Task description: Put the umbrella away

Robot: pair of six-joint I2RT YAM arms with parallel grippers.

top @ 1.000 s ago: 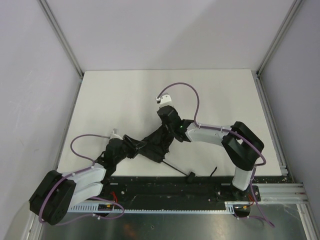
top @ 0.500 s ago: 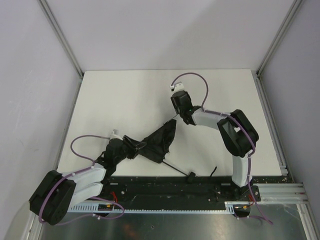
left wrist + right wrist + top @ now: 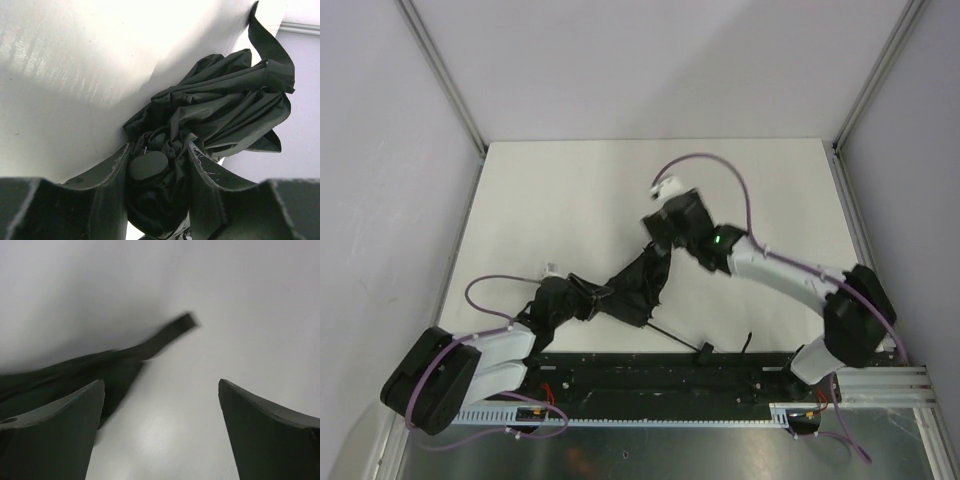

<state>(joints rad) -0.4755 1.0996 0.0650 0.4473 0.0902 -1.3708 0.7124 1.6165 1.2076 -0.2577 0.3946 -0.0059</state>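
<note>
The umbrella (image 3: 632, 285) is a black, crumpled, folded bundle lying diagonally on the white table (image 3: 560, 200). Its thin shaft runs to a small handle (image 3: 702, 350) near the front edge. My left gripper (image 3: 563, 298) is shut on the bundle's near-left end. In the left wrist view the umbrella's round cap (image 3: 148, 165) and bunched fabric sit between the left gripper's (image 3: 159, 148) fingers, and a strap (image 3: 272, 50) sticks up. My right gripper (image 3: 658, 232) hovers open at the bundle's far end. The right wrist view shows the right gripper (image 3: 161, 385) holding nothing, with the fabric (image 3: 70, 375) beside its left finger.
Grey walls and metal frame posts (image 3: 445, 80) enclose the table on three sides. A black rail (image 3: 650, 375) carrying the arm bases runs along the front edge. Purple cables (image 3: 720, 170) loop above the right wrist.
My right gripper has let go of the umbrella fabric and opened wide. It pulled back, then came close to the bundle's far end, its elbow swinging right. The left gripper kept its hold.
</note>
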